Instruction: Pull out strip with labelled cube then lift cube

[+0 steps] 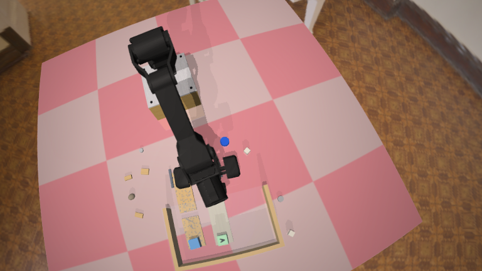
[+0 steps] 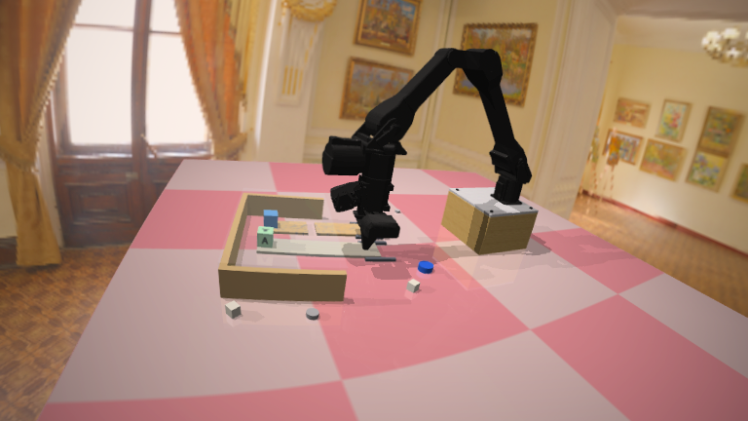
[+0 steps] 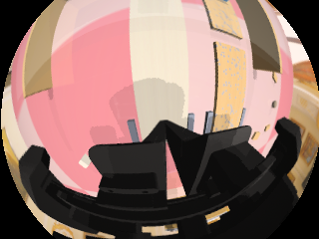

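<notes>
Pressing down onto the near end of the pale strip [image 1: 221, 218], your claw [image 2: 368, 244] is fully closed with nothing between its fingers. Ahead of it, at the strip's far end inside the wooden frame [image 1: 273, 214], sits the green labelled cube [image 1: 222, 239]. Beside that, the blue cube [image 1: 194, 243] rests on the broken cork strip [image 1: 190, 226].

Three cams: overhead, side-on room view, fisheye on wrist.

Top cam looks steeply down from high up, most of the checkered table [image 1: 319, 62] in frame. Exterior cam sits low off the table's edge, mid-distance, facing the arm w/ windows and paintings behind. Wrist cam close, pointing down. All three share the walled tray [image 2: 276, 283] w/ strips.
</notes>
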`<action>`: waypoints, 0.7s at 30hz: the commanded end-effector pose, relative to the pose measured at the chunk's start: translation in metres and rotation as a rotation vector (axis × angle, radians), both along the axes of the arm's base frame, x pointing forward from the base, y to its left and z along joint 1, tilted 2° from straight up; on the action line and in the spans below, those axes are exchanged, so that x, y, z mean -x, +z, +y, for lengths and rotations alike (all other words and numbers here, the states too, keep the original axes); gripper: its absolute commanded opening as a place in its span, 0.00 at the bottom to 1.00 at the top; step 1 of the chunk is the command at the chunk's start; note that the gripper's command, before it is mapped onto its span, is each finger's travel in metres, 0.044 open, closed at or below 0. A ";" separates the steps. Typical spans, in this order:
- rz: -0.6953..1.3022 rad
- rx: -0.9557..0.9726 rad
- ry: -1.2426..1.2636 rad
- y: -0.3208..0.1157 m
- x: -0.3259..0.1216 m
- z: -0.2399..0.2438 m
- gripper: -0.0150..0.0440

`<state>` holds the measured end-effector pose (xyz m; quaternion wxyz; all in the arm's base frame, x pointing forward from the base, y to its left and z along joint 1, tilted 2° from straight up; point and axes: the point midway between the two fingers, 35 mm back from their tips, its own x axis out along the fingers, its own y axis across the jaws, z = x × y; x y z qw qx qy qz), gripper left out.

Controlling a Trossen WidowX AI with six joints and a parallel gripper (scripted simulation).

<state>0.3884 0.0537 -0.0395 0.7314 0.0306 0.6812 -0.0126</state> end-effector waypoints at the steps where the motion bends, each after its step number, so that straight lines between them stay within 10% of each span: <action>1: -0.002 0.003 -0.005 -0.001 0.000 0.000 0.25; 21: -0.002 0.003 -0.005 -0.003 0.000 0.000 0.25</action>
